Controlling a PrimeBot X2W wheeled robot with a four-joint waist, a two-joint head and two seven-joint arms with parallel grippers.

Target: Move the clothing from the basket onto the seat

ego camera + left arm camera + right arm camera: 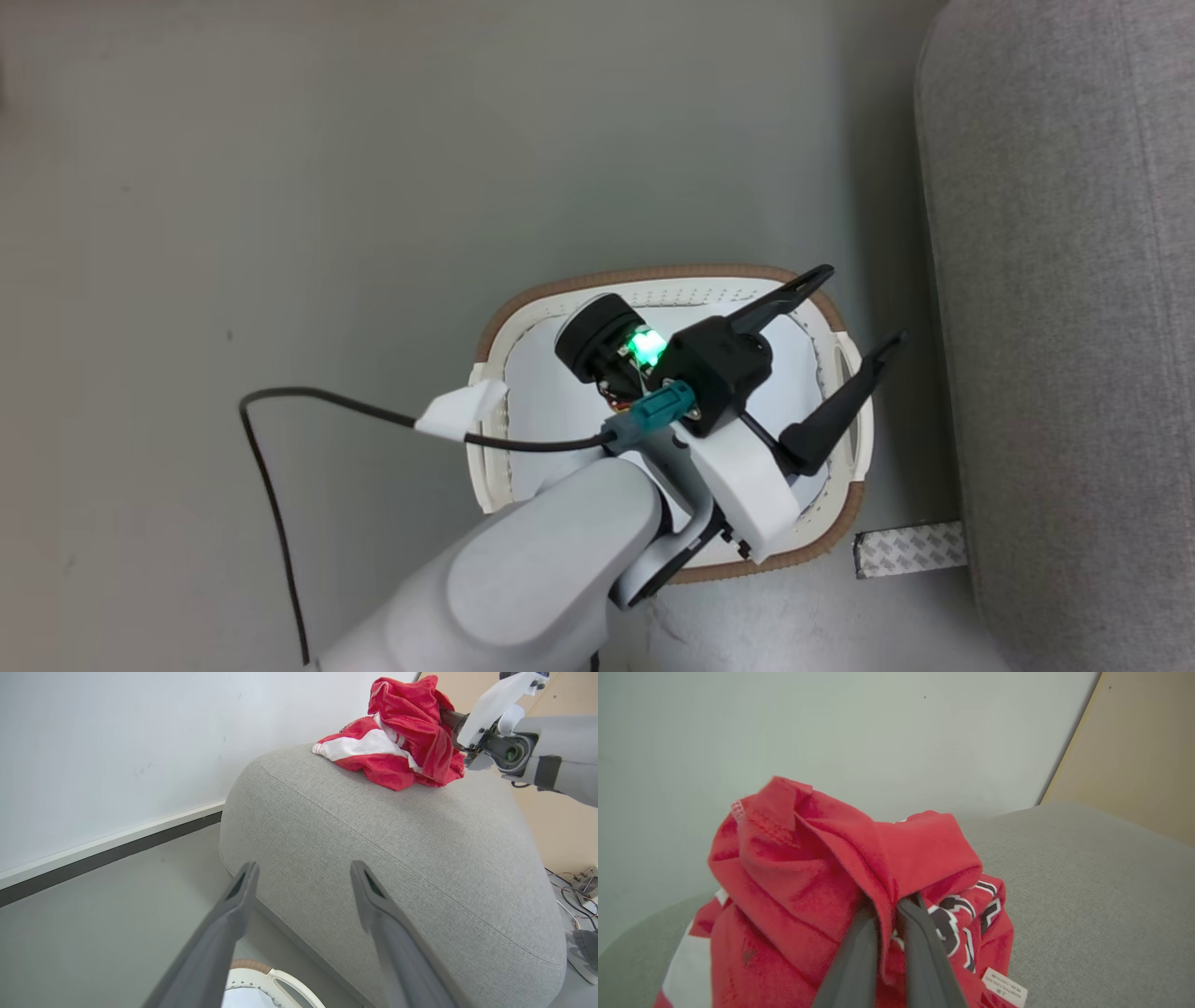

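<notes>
The transfer looks nearly finished. The red jersey (402, 742) lies in a crumpled heap on top of the light-grey sofa (373, 868), near the rounded edge that faces the wall (117, 742), with a white panel spread toward that edge. The right gripper (888, 905) has its two dark fingers pinched together on a raised fold of the red fabric, so part of the garment stands up off the cushion while the rest lies on it. What is left, by my reading, is to let go of that fold and draw the arm clear — nothing more needs carrying.

The left gripper (862, 305) holds nothing. Its fingers are spread wide above the sofa-side rim of the laundry basket (653, 275), which stands on the floor (280, 187) just beside the sofa's base. What shows of the basket's inside is a smooth white surface (551, 401) (a plain cloth or the basket's own bottom, I cannot tell which).

Some things are hard to judge. The left forearm (541, 560) covers the near half of the basket in the head view, so that part goes unchecked. The right fingertips are buried in fabric — how much they pinch is unclear. The jersey's dark, white-outlined print (948, 924) is folded over, and its small label (1004, 987) is too fine to read.
</notes>
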